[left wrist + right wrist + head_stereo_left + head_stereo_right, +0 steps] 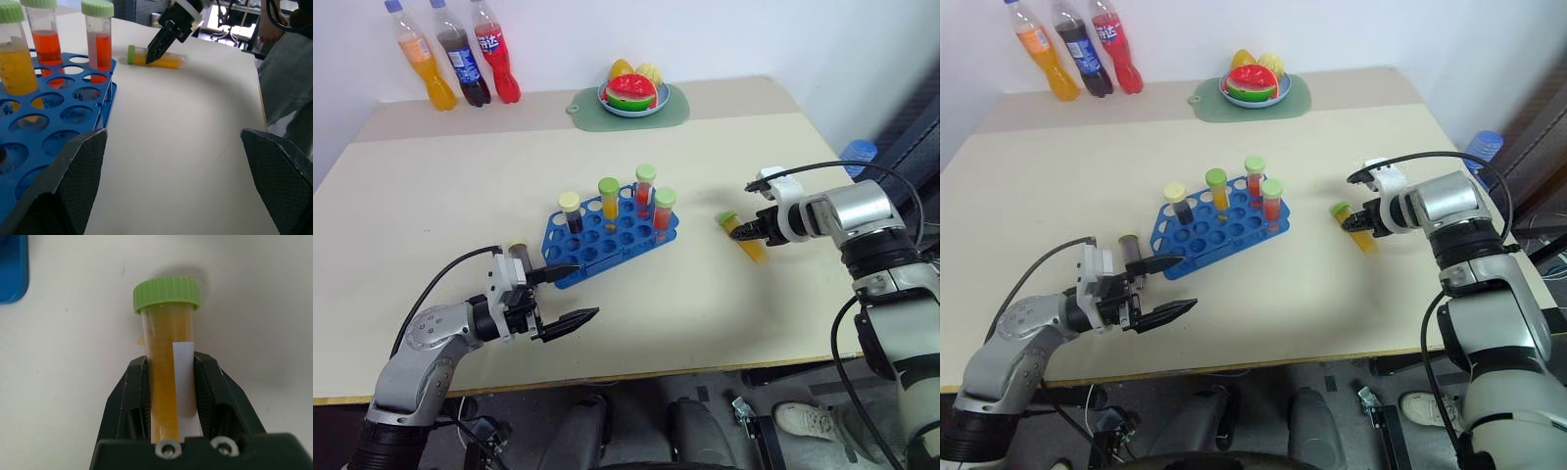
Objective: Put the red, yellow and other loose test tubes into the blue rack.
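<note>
Four capped tubes [646,188] stand upright in the blue rack [607,238]. My right wrist view gives what the head views can't: the right gripper [171,382], its ribbed black pads clamped on the yellow tube [168,367], green cap and white label strip facing me. That tube lies on the matte beige table [460,186], well right of the rack, bare surface between them. My left gripper [570,294] hangs with fingers apart near the rack's front corner.
</note>
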Robot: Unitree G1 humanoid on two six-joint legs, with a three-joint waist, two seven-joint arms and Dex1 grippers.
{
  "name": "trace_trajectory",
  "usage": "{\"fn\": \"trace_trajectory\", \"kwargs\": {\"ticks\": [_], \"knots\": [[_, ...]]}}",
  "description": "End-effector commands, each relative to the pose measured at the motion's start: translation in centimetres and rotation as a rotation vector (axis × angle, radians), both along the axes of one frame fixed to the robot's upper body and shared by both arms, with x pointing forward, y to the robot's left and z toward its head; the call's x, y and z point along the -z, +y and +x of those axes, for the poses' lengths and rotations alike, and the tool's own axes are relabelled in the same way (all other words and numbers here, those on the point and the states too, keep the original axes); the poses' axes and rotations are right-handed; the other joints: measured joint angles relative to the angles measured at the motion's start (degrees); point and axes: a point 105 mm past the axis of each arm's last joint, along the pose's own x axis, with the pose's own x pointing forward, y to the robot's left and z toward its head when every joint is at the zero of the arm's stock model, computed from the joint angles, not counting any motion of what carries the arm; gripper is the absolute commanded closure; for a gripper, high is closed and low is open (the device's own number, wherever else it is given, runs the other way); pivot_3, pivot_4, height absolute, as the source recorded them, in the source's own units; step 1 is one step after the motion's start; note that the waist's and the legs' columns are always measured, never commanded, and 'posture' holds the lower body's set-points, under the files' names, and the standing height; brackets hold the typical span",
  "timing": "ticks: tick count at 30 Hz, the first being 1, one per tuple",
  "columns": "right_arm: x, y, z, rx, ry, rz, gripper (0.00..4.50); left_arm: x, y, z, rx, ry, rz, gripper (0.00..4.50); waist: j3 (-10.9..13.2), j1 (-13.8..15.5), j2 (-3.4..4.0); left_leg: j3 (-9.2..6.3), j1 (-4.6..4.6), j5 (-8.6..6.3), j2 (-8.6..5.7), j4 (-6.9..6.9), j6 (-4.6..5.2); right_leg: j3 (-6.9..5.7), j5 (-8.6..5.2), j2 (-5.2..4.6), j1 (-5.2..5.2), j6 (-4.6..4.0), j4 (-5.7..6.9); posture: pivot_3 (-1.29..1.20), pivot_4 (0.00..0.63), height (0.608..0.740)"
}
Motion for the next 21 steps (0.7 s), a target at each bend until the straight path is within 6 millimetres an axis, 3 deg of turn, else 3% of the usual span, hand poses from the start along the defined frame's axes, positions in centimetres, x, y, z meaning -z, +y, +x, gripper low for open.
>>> {"fn": "trace_trajectory", "kwargs": {"ticks": [1, 4, 5, 8, 11, 16, 21], "knots": [[-1.0, -0.8, -0.3, -0.053, -0.046, -0.078, 3.76, -1.1, 0.0, -0.1, 0.002, -0.045, -0.008, 0.0, 0.0, 0.1, 0.01, 0.0, 0.0, 0.0, 0.0, -0.01, 0.0, 0.0, 0.0, 0.0, -0.01, 0.0, 0.0, 0.0, 0.15, 0.74], [-2.5, -1.8, -1.7, -0.225, -0.168, -0.191, 3.76, -1.2, 0.0, 0.2, 0.0, -0.045, -0.016, 0.0, 0.0, 0.6, 0.04, -0.03, -0.13, -0.01, -0.03, 0.02, -0.02, -0.03, 0.0, -0.01, -0.12, 0.0, 0.0, 0.0, 0.15, 0.74], [-3.1, -1.2, -2.8, -0.321, -0.207, -0.171, 3.76, -1.1, 0.0, 0.3, 0.0, -0.044, -0.017, 0.0, 0.0, 0.9, 0.05, -0.03, -0.31, -0.01, -0.04, 0.08, -0.02, -0.04, 0.01, -0.02, -0.28, 0.02, 0.03, 0.0, 0.15, 0.74], [-4.7, 2.2, -6.9, -0.578, -0.291, 0.03, 3.76, -0.9, 0.1, 0.6, -0.001, -0.04, -0.017, 0.0, 0.0, 1.1, 0.08, -0.02, -0.63, -0.01, -0.02, 0.15, -0.02, -0.04, 0.02, 0.01, -0.58, 0.03, 0.08, 0.0, 0.15, 0.74], [-5.9, 5.7, -9.3, -0.716, -0.436, 0.206, 3.76, -0.8, 0.2, 0.7, 0.005, -0.036, -0.013, 0.0, 0.0, 0.0, 0.08, -0.01, -0.6, 0.01, 0.08, 0.15, -0.05, -0.02, 0.02, 0.07, -0.59, 0.03, 0.18, 0.0, 0.15, 0.74], [-7.1, 11.1, -9.7, -0.739, -0.707, 0.438, 3.76, -0.6, 0.9, 0.9, 0.003, -0.032, -0.002, 0.0, 0.1, 0.0, 0.07, -0.04, -0.39, 0.02, 0.07, 0.13, -0.07, -0.01, 0.02, 0.06, -0.43, 0.02, 0.23, 0.0, 0.15, 0.74], [-8.2, 16.2, -8.2, -0.586, -0.921, 0.683, 3.76, -0.6, 1.8, 0.9, -0.021, -0.034, 0.005, 0.0, 0.0, 0.0, 0.03, -0.09, -0.4, 0.04, 0.02, 0.11, -0.11, -0.01, 0.02, 0.04, -0.45, 0.01, 0.22, 0.0, 0.15, 0.74]]}}
